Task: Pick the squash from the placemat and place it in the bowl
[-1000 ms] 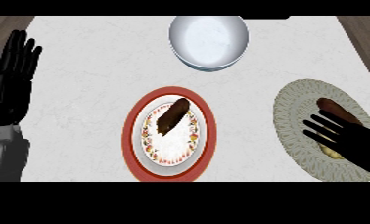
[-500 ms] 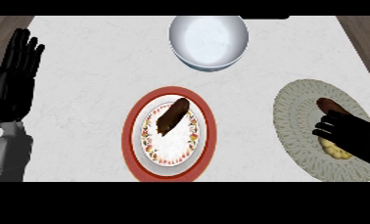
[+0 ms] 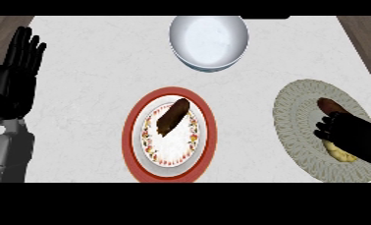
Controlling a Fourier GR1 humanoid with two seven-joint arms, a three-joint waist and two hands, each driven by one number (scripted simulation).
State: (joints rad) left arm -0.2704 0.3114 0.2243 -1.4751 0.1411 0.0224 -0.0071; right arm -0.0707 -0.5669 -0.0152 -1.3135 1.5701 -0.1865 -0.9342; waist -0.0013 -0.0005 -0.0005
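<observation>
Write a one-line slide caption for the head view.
Right hand curls over the squash on the placemat; the white bowl sits beyond, left hand resting open at the left edge.

The counter (image 3: pixel 94 96) is white with grey veining; the bowl (image 3: pixel 208 42) pale blue-white; the plate (image 3: pixel 132 140) red-rimmed, white inside with a flowered band; the placemat (image 3: pixel 297 121) grey-green, woven in ripples; the squash (image 3: pixel 330 105) yellow.

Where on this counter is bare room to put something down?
Bare counter lies between the left hand and the bowl, and between the bowl and the placemat. A narrower strip separates the red plate from the placemat. The placemat is crowded: the right hand curls over the squash.
</observation>
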